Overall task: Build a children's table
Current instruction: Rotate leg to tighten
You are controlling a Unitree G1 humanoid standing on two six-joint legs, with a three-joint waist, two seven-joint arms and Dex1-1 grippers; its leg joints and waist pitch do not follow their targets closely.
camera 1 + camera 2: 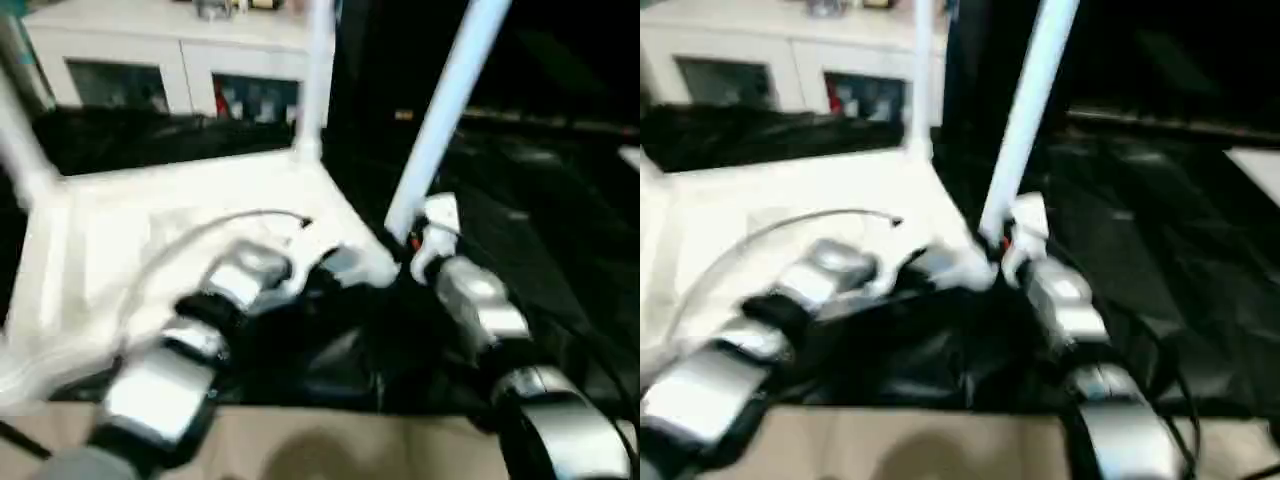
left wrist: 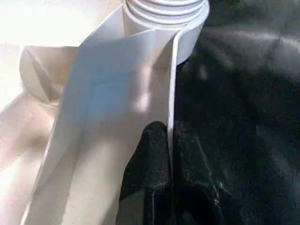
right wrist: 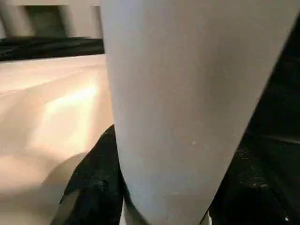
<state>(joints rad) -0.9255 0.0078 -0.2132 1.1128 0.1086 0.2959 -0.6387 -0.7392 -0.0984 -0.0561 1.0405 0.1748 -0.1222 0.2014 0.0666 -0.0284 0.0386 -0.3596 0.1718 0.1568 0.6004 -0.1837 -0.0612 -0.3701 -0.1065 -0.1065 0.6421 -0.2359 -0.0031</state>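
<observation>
Behind leg [image 3: 187, 108], right fingers [image 3: 89, 187] half hidden

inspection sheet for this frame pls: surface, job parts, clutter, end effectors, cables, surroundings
Surface: black sheet under the work, tan edge nearest the robot.
Job's things: white tabletop lying underside up; leg leaning at its near right corner; two more legs standing at other corners.
Clutter: nothing seen.
End effectors: left end effector shut on the tabletop's rim; right end effector closed around the leaning leg.
Cables: thin cable arcing over the tabletop.
Surroundings: white glass-fronted cabinet behind.
</observation>
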